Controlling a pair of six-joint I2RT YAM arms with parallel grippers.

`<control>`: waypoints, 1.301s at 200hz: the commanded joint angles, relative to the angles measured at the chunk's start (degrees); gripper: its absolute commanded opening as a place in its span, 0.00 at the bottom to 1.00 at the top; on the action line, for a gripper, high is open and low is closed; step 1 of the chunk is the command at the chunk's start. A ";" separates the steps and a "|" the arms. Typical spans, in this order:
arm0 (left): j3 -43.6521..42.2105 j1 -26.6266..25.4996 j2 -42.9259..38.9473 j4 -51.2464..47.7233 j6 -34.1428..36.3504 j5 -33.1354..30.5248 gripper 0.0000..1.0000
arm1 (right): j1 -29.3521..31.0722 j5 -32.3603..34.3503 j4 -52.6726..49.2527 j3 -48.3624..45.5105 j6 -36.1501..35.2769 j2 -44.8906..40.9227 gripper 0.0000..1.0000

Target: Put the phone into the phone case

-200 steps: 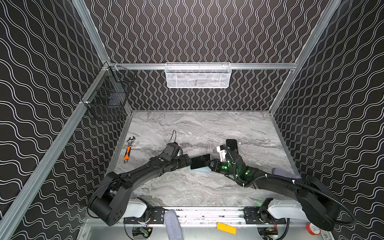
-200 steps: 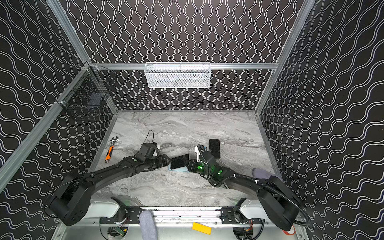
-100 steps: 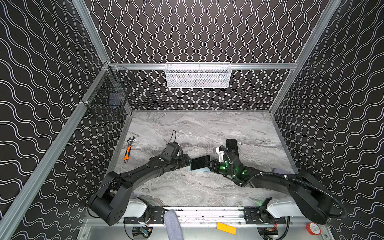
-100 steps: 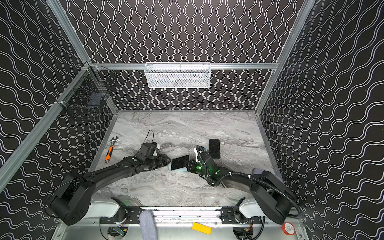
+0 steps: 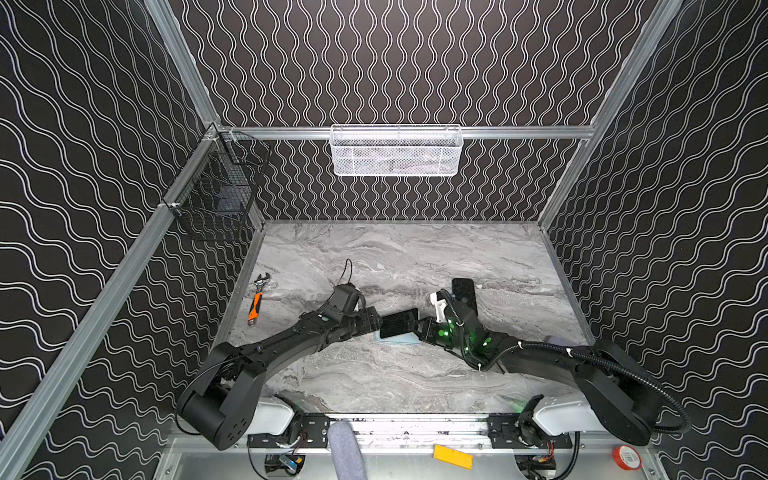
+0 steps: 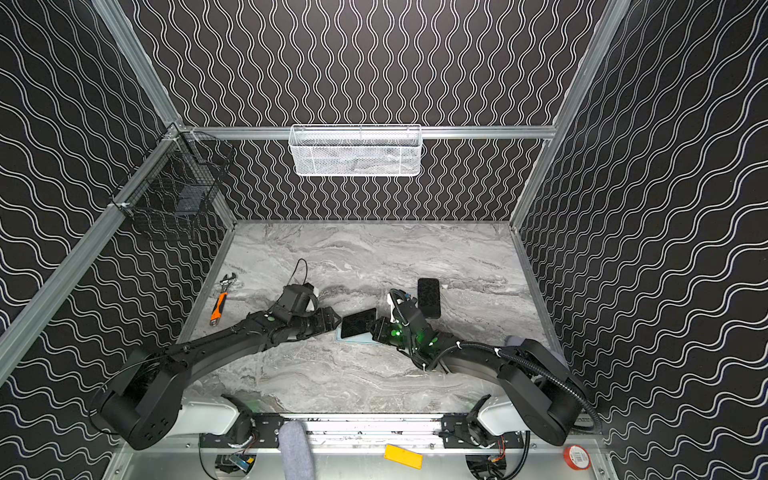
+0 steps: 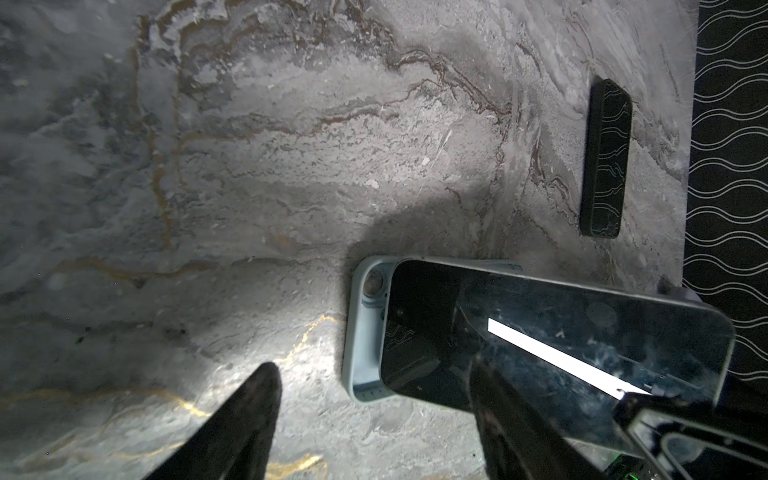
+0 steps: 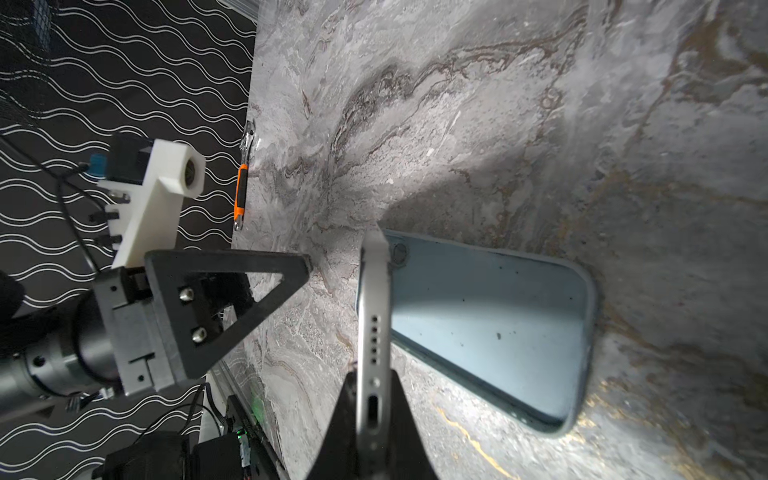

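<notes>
Right end effector point(image 8: 373, 386) pinches the phone point(image 5: 399, 323) by its port end, tilted over the pale blue phone case point(image 8: 490, 324) lying on the table point(image 5: 374, 257), lower centre of both top views. Left end effector point(image 7: 371, 368) stands wide and empty beside it. Phone looks stiff, slick and breakable; its metal edges probably offer the surest hold.

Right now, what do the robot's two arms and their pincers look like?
Both arms are matte black with rounded joints and white bases. The right arm carries a ribbed black cable hose and green lights. The left pincer has flat black triangular fingers; a white camera mount sits behind it.
</notes>
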 commanded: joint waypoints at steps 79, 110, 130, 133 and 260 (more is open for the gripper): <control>1.41 0.00 0.54 0.23 0.65 -0.31 0.76 | 0.27 0.94 -7.00 2.82 6.57 -0.90 0.00; 1.67 0.03 0.55 -0.12 0.85 -0.40 0.76 | 0.48 1.84 -7.01 3.43 8.13 -0.17 0.00; 1.68 0.02 0.58 0.25 0.76 -0.19 0.76 | 0.59 2.78 -7.51 3.62 8.24 0.49 0.00; 1.68 0.02 0.60 0.29 0.74 -0.18 0.76 | 0.63 2.91 -7.50 3.65 8.24 0.66 0.00; 0.80 0.03 4.20 4.71 -0.64 2.28 0.76 | 0.59 4.24 -8.51 1.87 7.45 2.07 0.00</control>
